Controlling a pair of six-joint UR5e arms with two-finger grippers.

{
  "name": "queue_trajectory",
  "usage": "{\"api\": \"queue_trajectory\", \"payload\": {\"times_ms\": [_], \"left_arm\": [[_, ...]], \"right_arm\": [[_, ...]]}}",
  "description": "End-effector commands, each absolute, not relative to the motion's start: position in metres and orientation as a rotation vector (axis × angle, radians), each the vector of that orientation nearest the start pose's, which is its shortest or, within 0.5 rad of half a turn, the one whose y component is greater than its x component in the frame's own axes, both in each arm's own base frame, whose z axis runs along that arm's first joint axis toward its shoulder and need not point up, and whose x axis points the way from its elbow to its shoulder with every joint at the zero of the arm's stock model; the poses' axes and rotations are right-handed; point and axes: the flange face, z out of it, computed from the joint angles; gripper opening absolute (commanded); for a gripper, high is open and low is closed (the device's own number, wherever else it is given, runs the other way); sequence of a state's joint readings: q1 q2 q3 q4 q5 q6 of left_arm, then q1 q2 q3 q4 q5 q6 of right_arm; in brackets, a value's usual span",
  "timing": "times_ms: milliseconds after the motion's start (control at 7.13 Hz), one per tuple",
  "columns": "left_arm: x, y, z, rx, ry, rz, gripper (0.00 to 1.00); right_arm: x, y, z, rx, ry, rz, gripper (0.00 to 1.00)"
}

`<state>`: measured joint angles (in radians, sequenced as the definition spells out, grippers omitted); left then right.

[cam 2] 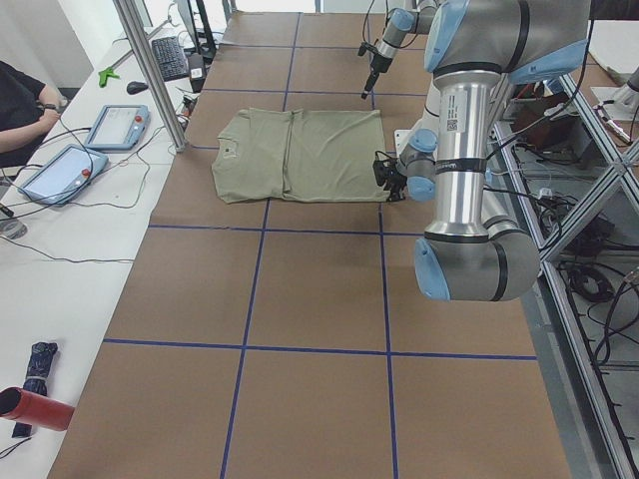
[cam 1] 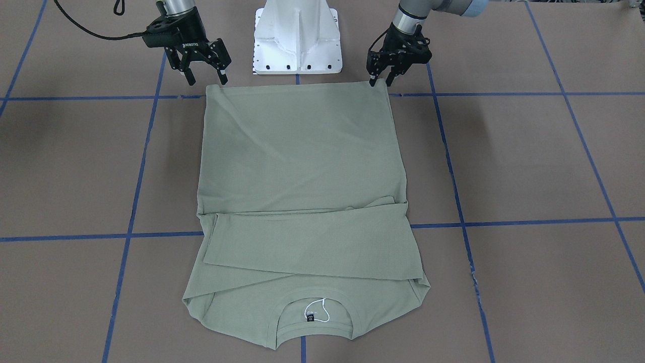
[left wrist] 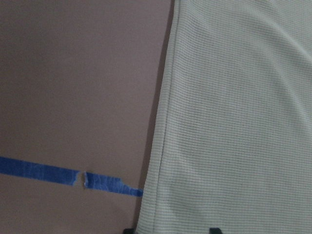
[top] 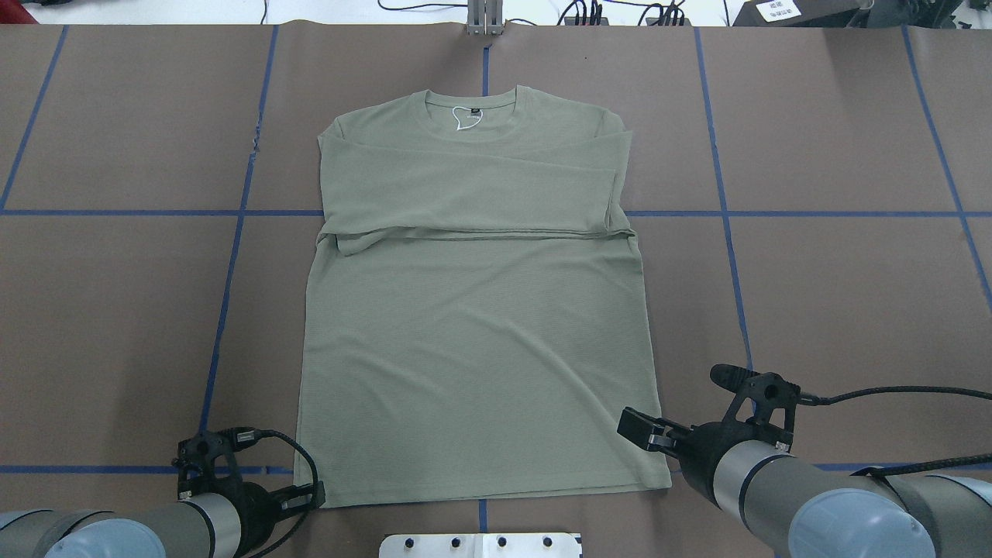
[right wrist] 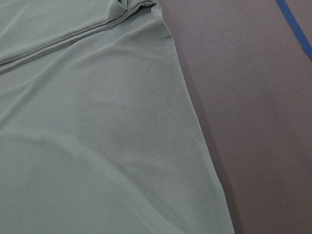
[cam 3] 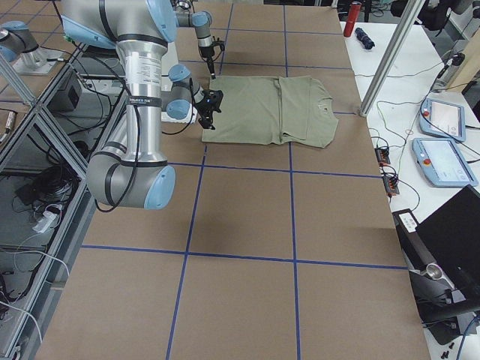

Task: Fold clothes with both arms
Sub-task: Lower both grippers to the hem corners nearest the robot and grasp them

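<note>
— Sage-green long-sleeved knit shirt [cam 1: 302, 151]: where?
— Flat on the brown paper-covered table [cam 1: 529, 161], spread across the blue tape lines [cam 1: 504, 94]. Hem towards the white pedestal base [cam 1: 297, 40], round neck on the far side from the robot.
— Sleeves?
— Both folded in across the chest, one over the other, in a band just below the neck. Small dark label [cam 1: 310, 317] and white string loop [cam 1: 322, 306] showing inside the collar.
— Black left gripper [cam 1: 381, 80]?
— Down at the hem corner on the robot's left. Jaws spread, pinching nothing. Fingertips barely in the left wrist view, at its bottom edge, one over bare table and one over cloth, either side of the shirt's side edge. Touching the cloth or not: cannot tell.
— Black right gripper [cam 1: 206, 79]?
— Just beside the other hem corner, tips pointing down at the table next to it. Jaws wide apart, empty. Only ribbed cloth, its side edge and folds, brown paper and a strip of blue tape in the right wrist view.
</note>
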<state>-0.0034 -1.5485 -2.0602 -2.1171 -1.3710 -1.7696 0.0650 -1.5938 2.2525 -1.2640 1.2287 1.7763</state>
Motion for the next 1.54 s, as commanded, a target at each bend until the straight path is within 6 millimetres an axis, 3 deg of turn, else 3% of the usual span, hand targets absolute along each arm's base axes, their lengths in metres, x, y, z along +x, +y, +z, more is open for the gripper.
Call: {"api": "queue_trajectory", "payload": {"times_ms": [0, 281, 701, 982, 1263, 1403], "left_arm": [[0.478, -0.150, 0.379, 0.079, 1.024, -0.280, 0.33], [0.478, -0.150, 0.380, 0.079, 1.023, -0.282, 0.00], [0.471, -0.154, 0.367, 0.085, 1.046, -0.281, 0.00], [0.441, -0.156, 0.321, 0.071, 1.142, -0.288, 0.00], [0.433, -0.158, 0.293, 0.064, 1.204, -0.295, 0.00], [0.432, -0.158, 0.288, 0.062, 1.216, -0.296, 0.00]], "right_arm": [[-0.423, -0.194, 0.320, 0.248, -0.980, 0.410, 1.00], [-0.426, -0.191, 0.322, 0.249, -0.975, 0.405, 1.00], [-0.431, -0.189, 0.328, 0.245, -0.962, 0.425, 0.96], [-0.441, -0.180, 0.335, 0.156, -0.946, 0.564, 0.79], [-0.463, -0.163, 0.351, 0.131, -0.898, 0.593, 0.76], [-0.466, -0.153, 0.355, 0.150, -0.892, 0.578, 0.78]]}}
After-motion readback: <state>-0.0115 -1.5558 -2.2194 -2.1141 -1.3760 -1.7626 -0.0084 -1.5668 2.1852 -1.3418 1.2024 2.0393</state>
